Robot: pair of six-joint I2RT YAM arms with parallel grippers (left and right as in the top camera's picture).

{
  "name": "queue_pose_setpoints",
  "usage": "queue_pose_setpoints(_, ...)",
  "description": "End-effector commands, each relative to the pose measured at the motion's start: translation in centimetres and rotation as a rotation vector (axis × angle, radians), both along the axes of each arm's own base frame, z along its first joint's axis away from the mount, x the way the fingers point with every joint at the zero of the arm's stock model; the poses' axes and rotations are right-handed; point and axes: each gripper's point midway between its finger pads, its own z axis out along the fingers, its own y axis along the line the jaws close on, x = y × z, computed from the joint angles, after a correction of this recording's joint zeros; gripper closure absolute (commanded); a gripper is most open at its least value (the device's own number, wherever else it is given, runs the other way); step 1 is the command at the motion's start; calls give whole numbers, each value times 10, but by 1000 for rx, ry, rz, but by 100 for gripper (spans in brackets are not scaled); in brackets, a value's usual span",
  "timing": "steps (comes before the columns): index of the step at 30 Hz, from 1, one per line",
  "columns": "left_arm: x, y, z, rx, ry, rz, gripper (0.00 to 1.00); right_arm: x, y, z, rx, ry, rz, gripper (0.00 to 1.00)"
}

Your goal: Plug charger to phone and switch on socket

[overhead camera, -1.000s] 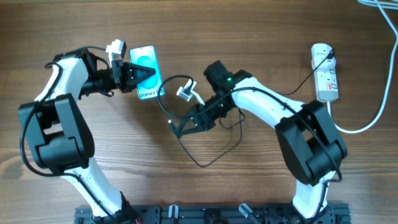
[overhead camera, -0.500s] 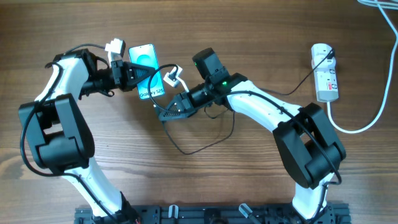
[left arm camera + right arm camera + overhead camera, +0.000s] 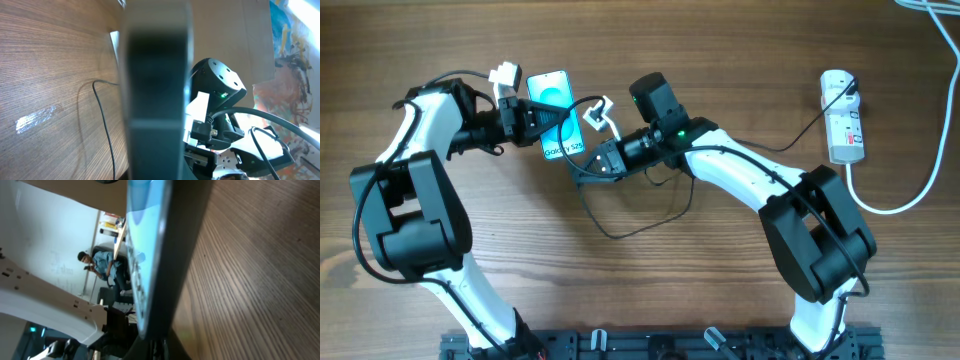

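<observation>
The phone (image 3: 553,95), light blue with "Galaxy" text, is raised face up at the upper left, and my left gripper (image 3: 546,118) is shut on its sides. My right gripper (image 3: 583,161) is shut on the plug end of the charger (image 3: 620,232), right at the phone's lower end. I cannot tell whether the tip is in the port. The thin black cable loops over the table and runs right to the white socket (image 3: 846,130). In the left wrist view the phone (image 3: 155,75) is a dark blurred band. In the right wrist view its blue face (image 3: 145,255) fills the middle.
A thick white cord (image 3: 920,190) curves from the socket along the right edge. The charger's slack loop lies in front of the right arm (image 3: 750,175) on the wooden table (image 3: 720,60). My right arm's wrist (image 3: 220,85) sits close behind the phone in the left wrist view.
My right gripper has carried the charger's end up and left, from the middle of the table to the phone's lower end. The cable loop shifted with it. The left arm and phone stayed still.
</observation>
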Motion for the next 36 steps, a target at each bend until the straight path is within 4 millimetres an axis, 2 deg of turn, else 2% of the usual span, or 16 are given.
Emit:
queue_pose_setpoints(1, 1, -2, 8, -38, -37, 7, 96, 3, 1, 8, 0, -19, -18, 95)
queue_pose_setpoints(10, 2, -2, 8, -35, -48, 6, 96, -13, -2, 19, 58, 36, 63, 96)
queue_pose_setpoints(15, 3, -2, 8, -34, -55, 6, 96, -17, -2, 16, 42, 59, 67, 96)
queue_pose_setpoints(36, 3, -2, 8, -34, -55, 6, 96, -10, 1, 16, 43, 14, 43, 95)
